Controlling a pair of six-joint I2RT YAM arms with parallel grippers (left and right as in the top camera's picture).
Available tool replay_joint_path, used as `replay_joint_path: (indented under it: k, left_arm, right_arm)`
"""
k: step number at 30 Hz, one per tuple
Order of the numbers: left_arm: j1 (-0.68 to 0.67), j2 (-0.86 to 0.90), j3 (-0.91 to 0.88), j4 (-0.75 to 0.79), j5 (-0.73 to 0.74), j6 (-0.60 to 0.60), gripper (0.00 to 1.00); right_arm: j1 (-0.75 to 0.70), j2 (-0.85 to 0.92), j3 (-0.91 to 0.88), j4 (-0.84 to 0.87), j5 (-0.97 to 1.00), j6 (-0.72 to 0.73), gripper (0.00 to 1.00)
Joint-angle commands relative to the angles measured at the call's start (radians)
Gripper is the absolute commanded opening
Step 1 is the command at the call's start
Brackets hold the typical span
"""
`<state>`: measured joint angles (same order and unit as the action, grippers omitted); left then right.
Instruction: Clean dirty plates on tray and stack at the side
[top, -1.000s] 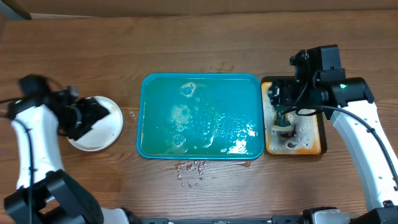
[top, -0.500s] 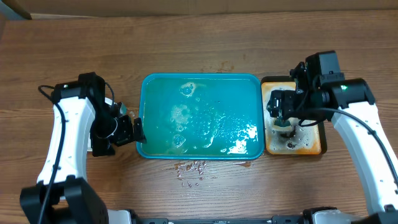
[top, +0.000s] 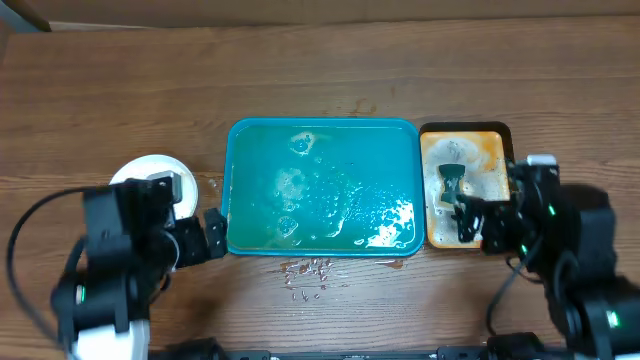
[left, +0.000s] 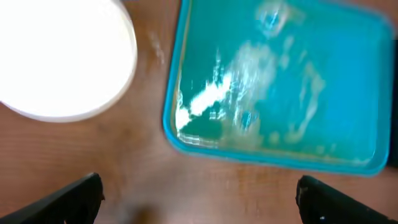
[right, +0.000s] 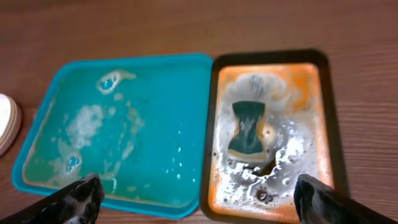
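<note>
The teal tray (top: 320, 135) lies mid-table, wet with foam patches and holding no plates; it also shows in the left wrist view (left: 280, 87) and the right wrist view (right: 124, 124). A white plate stack (top: 145, 170) sits left of it, seen from above as one white round (left: 62, 56); its edge shows in the right wrist view (right: 5, 121). How many plates are in the stack cannot be told. My left gripper (top: 203, 236) (left: 199, 205) is open and empty over bare wood near the tray's front left corner. My right gripper (top: 472, 222) (right: 199, 205) is open and empty above the front edges of both trays.
A black-rimmed orange tray (top: 500, 150) (right: 311, 81) with soapy foam stands right of the teal tray. A dark green sponge (top: 450, 182) (right: 247, 127) lies in it. Water drops (top: 308, 268) spot the wood in front of the teal tray.
Both arms have pulled back toward the front edge. The left arm uncovered the plate stack. The right gripper left the orange tray, and the sponge lies free there.
</note>
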<state>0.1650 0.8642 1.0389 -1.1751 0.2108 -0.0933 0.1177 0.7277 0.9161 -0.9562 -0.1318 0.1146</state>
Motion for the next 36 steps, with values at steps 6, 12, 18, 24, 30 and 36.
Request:
replay_joint_path:
  k: [6,12,18,24,30,36]
  left_arm:
    - [-0.005,-0.195,-0.01,0.064,-0.028,0.027,1.0]
    - [-0.005,-0.19,-0.01,0.046,-0.029,0.027,1.0]
    - [-0.005,-0.19,-0.01,0.046,-0.029,0.027,1.0]
    - [-0.005,-0.19,-0.01,0.046,-0.029,0.027,1.0]
    - [-0.005,-0.19,-0.01,0.046,-0.029,0.027,1.0]
    - [-0.005,-0.19,-0.01,0.046,-0.029,0.027,1.0]
  right_arm:
    - [-0.001,-0.11,-0.02,-0.048,0.026,-0.007,1.0]
    - [-0.001,-0.108,-0.02,-0.048,0.026,-0.007,1.0]
    - [-0.001,-0.108,-0.02,-0.048,0.027,-0.007,1.0]
    - [-0.001,-0.108,-0.02,-0.048,0.026,-0.007,1.0]
    - [-0.003,-0.126,-0.02,-0.048,0.064,-0.018,1.0]
    - [-0.003,-0.216,-0.023,-0.039,0.085,-0.019,1.0]
